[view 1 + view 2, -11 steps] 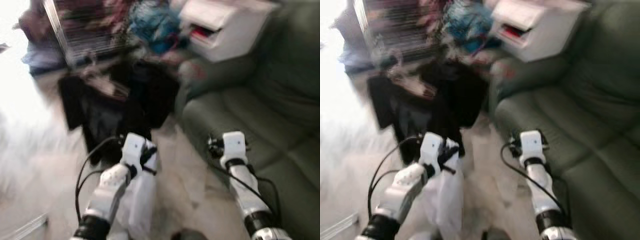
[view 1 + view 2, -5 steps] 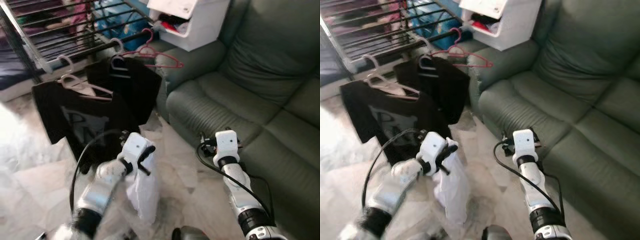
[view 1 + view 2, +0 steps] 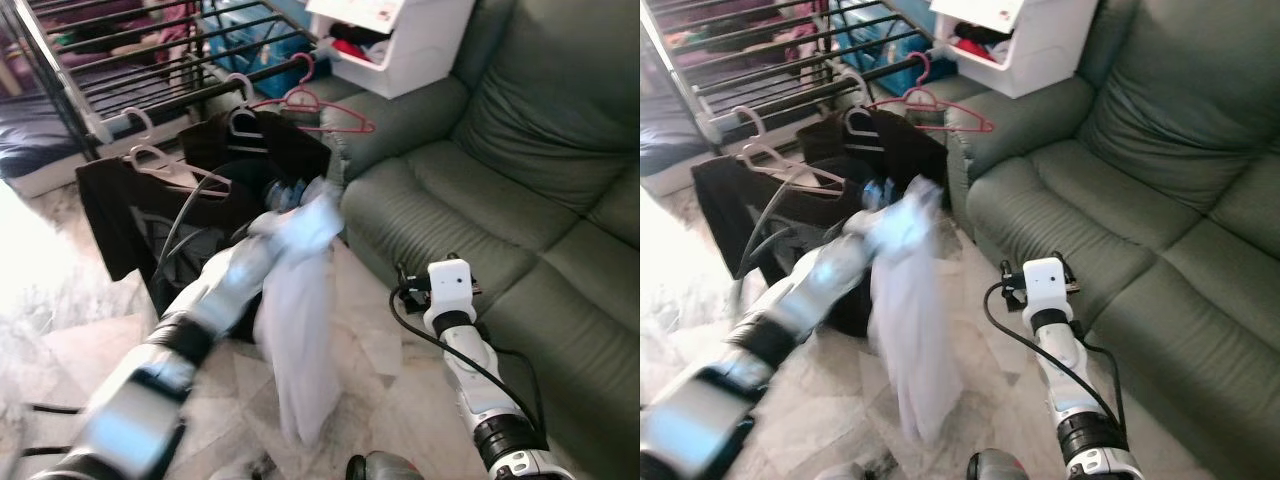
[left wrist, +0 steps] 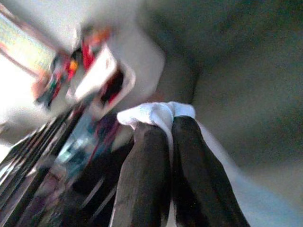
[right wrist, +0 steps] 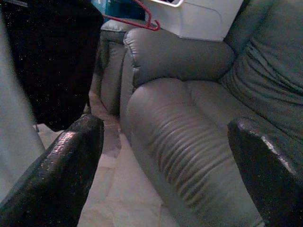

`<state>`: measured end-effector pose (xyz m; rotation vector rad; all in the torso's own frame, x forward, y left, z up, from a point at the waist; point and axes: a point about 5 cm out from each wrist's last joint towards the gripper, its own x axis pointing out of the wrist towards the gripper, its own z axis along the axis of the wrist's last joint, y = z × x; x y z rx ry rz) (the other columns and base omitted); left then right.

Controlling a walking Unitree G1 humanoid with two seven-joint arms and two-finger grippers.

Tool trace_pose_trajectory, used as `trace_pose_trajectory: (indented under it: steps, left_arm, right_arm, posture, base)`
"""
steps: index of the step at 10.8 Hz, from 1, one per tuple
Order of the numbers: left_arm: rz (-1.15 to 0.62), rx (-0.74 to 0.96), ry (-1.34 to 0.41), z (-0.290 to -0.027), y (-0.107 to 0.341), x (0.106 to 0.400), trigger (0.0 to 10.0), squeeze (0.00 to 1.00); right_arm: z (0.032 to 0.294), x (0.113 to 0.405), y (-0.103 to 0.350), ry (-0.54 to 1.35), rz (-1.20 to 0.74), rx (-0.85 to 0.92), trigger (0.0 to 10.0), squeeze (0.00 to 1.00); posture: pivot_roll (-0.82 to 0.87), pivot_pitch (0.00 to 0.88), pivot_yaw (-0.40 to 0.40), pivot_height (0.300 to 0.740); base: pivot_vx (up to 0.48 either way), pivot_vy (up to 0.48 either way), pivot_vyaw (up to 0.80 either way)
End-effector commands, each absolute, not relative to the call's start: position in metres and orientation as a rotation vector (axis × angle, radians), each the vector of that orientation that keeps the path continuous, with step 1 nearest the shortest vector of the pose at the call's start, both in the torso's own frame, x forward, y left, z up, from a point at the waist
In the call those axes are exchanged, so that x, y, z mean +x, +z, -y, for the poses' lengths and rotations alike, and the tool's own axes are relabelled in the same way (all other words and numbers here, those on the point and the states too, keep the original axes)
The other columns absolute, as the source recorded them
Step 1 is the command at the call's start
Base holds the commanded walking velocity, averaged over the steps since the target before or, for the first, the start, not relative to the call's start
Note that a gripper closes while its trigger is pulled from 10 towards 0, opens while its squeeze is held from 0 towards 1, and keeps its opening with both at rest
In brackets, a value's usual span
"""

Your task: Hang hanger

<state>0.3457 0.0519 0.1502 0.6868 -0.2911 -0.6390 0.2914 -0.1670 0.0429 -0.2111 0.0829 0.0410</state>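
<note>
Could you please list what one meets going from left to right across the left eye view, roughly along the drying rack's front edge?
Black T-shirt on a pale hanger → second black garment on a white hanger → empty red plastic hanger → white storage box → grey-green leather sofa.

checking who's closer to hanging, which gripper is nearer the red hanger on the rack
Left. The left gripper, shut on the white garment, is raised just below the red hanger. The right gripper hangs low by the sofa, open, farther away.
</note>
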Motion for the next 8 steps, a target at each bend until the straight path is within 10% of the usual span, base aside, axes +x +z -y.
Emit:
trace_pose_trajectory:
  steps: [1, 2, 4, 5, 8]
  left_arm:
    - [0.243, 0.545, -0.863, -0.041, 0.146, 0.331, 10.0, 0.00]
    - [0.075, 0.536, -1.174, -0.039, 0.121, 0.306, 10.0, 0.00]
    - [-0.413, 1.056, -1.547, -0.112, 0.049, 0.270, 10.0, 0.00]
    - [-0.344, 1.366, -1.307, -0.134, 0.052, 0.302, 10.0, 0.00]
    - [0.149, 1.290, -0.792, -0.108, 0.128, 0.355, 10.0, 0.00]
  right_arm:
    - [0.167, 0.292, 0.044, 0.030, -0.076, -0.205, 10.0, 0.00]
    - [0.166, 0.292, 0.044, 0.032, -0.077, -0.203, 10.0, 0.00]
    - [0.164, 0.293, 0.043, 0.036, -0.082, -0.196, 10.0, 0.00]
    - [0.164, 0.294, 0.043, 0.036, -0.082, -0.194, 10.0, 0.00]
    - [0.163, 0.295, 0.043, 0.037, -0.085, -0.191, 10.0, 0.00]
  posture:
    - [-0.04, 0.000, 0.008, 0.740]
    - [-0.03, 0.000, 0.009, 0.740]
    - [-0.02, 0.000, 0.013, 0.740]
    - [-0.02, 0.000, 0.016, 0.740]
    - [-0.02, 0.000, 0.014, 0.740]
  base:
    - [0.000, 0.000, 0.00]
    - [0.000, 0.000, 0.00]
    - [0.000, 0.000, 0.00]
    - [0.000, 0.000, 0.00]
    - [0.000, 0.000, 0.00]
